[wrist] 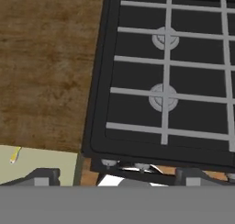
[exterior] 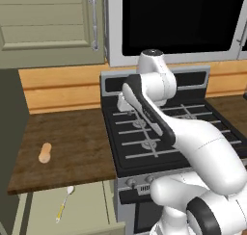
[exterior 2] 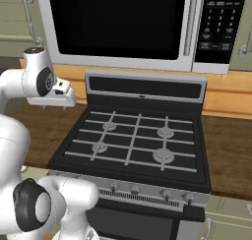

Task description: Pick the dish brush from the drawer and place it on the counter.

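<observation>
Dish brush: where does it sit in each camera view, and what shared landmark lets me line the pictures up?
Left base view: dish brush lies in the open drawer, lower left, below the counter edge.
Right base view: only the brush's pale head shows, at the far left, just below the counter edge.
Hand view: the yellow handle end shows at the far left edge, low, in the drawer.
Shared landmark: the black stove, whose left edge meets the counter; the brush lies left of it.
</observation>
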Robot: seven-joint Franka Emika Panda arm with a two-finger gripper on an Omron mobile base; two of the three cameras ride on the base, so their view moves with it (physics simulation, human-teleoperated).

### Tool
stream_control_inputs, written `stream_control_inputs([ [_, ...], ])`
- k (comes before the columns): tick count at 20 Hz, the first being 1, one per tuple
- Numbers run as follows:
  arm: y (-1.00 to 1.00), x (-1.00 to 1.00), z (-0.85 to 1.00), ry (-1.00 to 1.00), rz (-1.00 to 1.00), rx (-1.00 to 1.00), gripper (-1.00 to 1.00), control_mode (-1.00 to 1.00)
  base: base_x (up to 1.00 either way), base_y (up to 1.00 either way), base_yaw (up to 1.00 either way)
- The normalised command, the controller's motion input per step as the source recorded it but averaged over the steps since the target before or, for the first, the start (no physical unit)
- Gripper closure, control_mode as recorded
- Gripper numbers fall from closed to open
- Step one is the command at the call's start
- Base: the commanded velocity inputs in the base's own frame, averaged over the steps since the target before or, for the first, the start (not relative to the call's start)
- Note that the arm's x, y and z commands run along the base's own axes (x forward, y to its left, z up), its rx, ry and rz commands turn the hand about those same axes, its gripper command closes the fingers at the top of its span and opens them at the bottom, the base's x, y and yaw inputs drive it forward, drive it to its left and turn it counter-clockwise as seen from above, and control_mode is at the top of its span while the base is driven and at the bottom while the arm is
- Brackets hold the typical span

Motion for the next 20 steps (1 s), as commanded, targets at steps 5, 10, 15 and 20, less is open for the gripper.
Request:
stream_control_inputs([
  [5,0.99,-0.01,-0.18,0.04,0.03,0.0,-1.0,-1.0,0.0,0.0,0.0],
  [10,0.99,-0.18,-0.22,0.07,0.02,0.0,-1.0,-1.0,0.0,0.0,0.0],
  [15,1.0,-0.31,-0.34,0.04,0.01,0.0,-1.0,-1.0,0.0,0.0,0.0],
  [20,0.97,-0.48,-0.42,0.01,0.01,0.0,-1.0,-1.0,0.0,0.0,0.0],
])
